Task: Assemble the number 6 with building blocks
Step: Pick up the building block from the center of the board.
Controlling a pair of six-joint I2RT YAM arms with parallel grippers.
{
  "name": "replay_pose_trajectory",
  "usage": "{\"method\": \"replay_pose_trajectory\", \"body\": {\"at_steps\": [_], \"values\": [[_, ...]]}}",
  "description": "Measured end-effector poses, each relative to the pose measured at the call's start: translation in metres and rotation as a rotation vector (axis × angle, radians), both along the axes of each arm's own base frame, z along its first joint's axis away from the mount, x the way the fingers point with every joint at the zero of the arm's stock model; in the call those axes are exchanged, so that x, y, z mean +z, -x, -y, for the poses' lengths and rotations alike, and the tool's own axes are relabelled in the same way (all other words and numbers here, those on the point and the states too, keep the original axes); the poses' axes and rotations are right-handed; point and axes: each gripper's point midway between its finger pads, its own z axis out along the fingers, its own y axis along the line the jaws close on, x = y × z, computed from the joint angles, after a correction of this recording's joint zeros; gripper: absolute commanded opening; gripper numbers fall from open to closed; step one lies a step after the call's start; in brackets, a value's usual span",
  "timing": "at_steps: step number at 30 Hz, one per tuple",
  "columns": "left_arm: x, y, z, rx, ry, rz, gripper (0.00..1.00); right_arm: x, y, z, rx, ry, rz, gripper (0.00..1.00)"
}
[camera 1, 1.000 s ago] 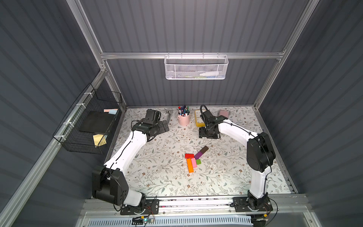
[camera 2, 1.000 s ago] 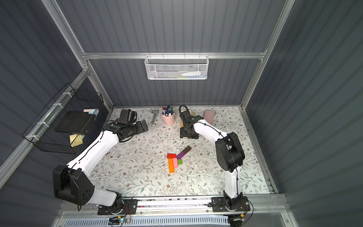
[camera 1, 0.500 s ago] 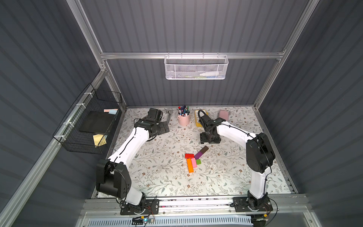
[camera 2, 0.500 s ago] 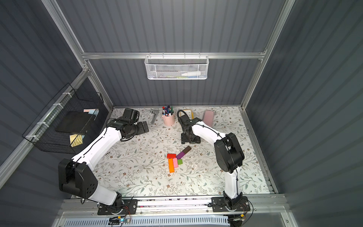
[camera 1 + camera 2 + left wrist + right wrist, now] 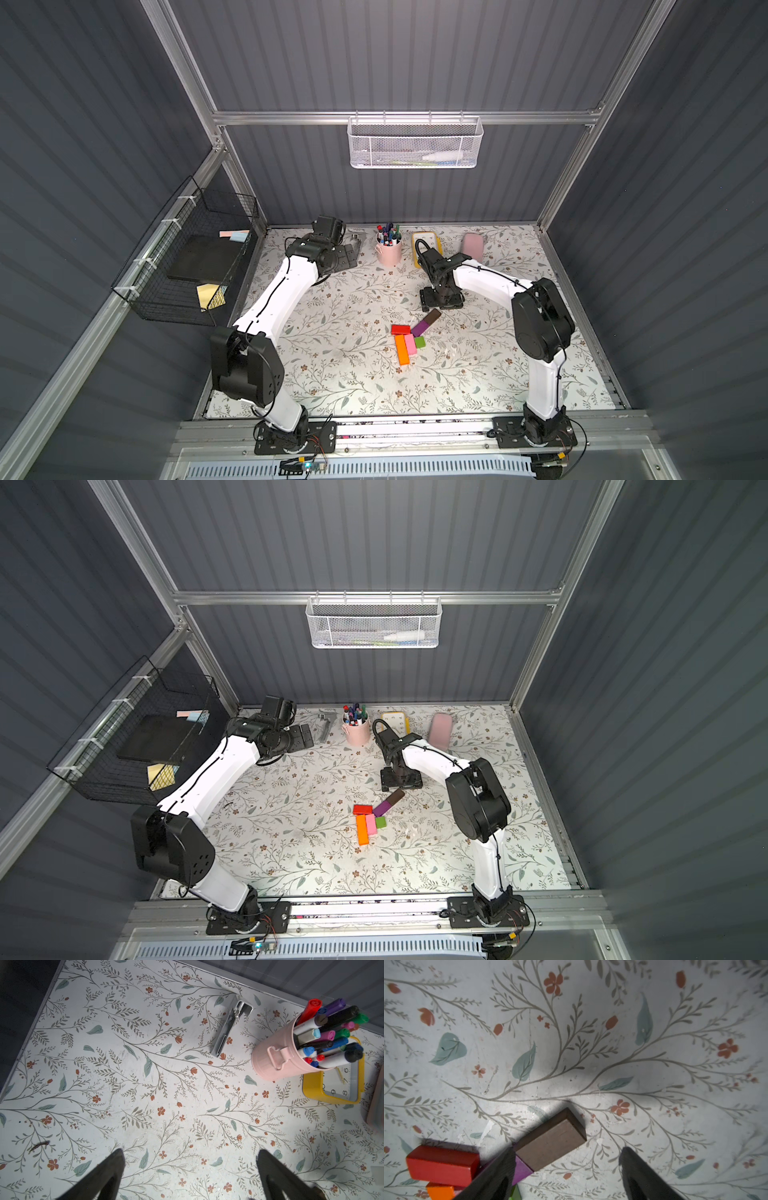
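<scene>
The building blocks lie in a loose cluster mid-table in both top views. Orange, pink and green sit side by side. Red lies across their far end. Purple and dark brown lie end to end on a slant. No number 6 shape is in view. My right gripper stands open just behind the brown block, which is near one finger and not gripped. My left gripper is open and empty over bare table at the back left.
Along the back wall stand a pink pen cup, a yellow clock, a pale pink case and a small metal tool. A black wire basket hangs on the left wall. A white mesh basket hangs high at the back.
My right gripper has come forward from the back toward the blocks, its jaws a little wider. My left arm's elbow has swung further in over the table; its gripper stays at the back left.
</scene>
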Motion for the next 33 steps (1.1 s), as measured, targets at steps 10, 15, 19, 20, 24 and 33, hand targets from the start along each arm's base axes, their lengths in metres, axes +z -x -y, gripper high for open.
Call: {"method": "replay_pose_trajectory", "body": {"at_steps": [10, 15, 19, 20, 24, 33], "values": [[-0.009, 0.005, 0.000, -0.028, -0.016, -0.020, 0.99, -0.004, -0.002, -0.019, -0.144, -0.080, -0.068, 0.81], [-0.009, 0.002, 0.002, -0.035, -0.009, -0.013, 0.99, 0.005, 0.005, -0.025, -0.292, -0.132, -0.107, 0.81], [-0.009, 0.002, 0.004, -0.045, -0.001, -0.013, 0.99, 0.004, 0.013, -0.020, -0.389, -0.111, -0.146, 0.78], [-0.009, 0.003, 0.005, -0.047, 0.001, -0.014, 0.99, 0.004, 0.015, -0.019, -0.408, -0.107, -0.152, 0.77], [-0.009, 0.003, 0.005, -0.052, 0.002, -0.015, 0.99, 0.002, 0.019, -0.017, -0.456, -0.105, -0.171, 0.76], [-0.010, 0.003, 0.006, -0.057, 0.002, -0.017, 0.99, -0.014, 0.029, -0.019, -0.502, -0.122, -0.215, 0.63]]}}
